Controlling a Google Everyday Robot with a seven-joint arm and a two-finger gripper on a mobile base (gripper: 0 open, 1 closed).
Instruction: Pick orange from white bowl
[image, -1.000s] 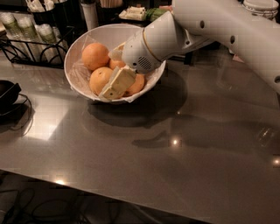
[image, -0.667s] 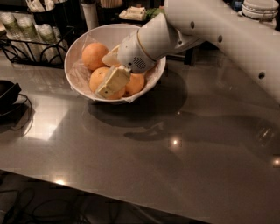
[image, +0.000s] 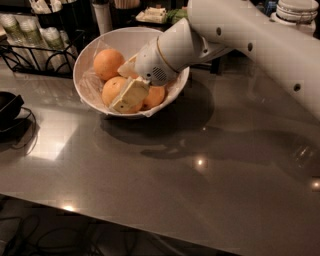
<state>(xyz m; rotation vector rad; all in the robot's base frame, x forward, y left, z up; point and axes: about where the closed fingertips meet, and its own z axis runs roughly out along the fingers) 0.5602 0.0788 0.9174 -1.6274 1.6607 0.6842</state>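
1. Change over the last second: the arm's (image: 260, 45) long white link has dipped slightly, and the gripper (image: 129, 95) has edged slightly left inside the white bowl (image: 135, 40). The bowl and the fruit lie as they did.
2. Gripper: cream-coloured, low inside the bowl and reaching in from the right. It lies over the near side of the fruit pile, touching the middle orange (image: 114, 89) and just beside the right orange (image: 155, 96). The jaws are partly open.
3. Wrist (image: 170, 50): rounded white housing with a small grille, tilted down to the left, covering the bowl's right rim.
4. White bowl: wide, shallow, slanted rim, standing on the far left part of the table (image: 150, 190). Its crinkled clear plastic lining (image: 90, 85) shows along the left inner wall.
5. Oranges, at least four in view, all inside the bowl, among them:
   - far orange (image: 108, 63), at the left, clear of the gripper;
   - middle orange, just nearer than it, partly under the gripper;
   - right orange, at the near right, partly hidden by the gripper.
6. Table: grey, glossy, carrying the arm's shadow to the right of the bowl.
7. Wire rack (image: 30, 47): black, holding pale cups, far left, behind the bowl.
8. Black object (image: 7, 107) with a cable, at the left edge.
9. Lidded jar (image: 297, 10), at the far right.
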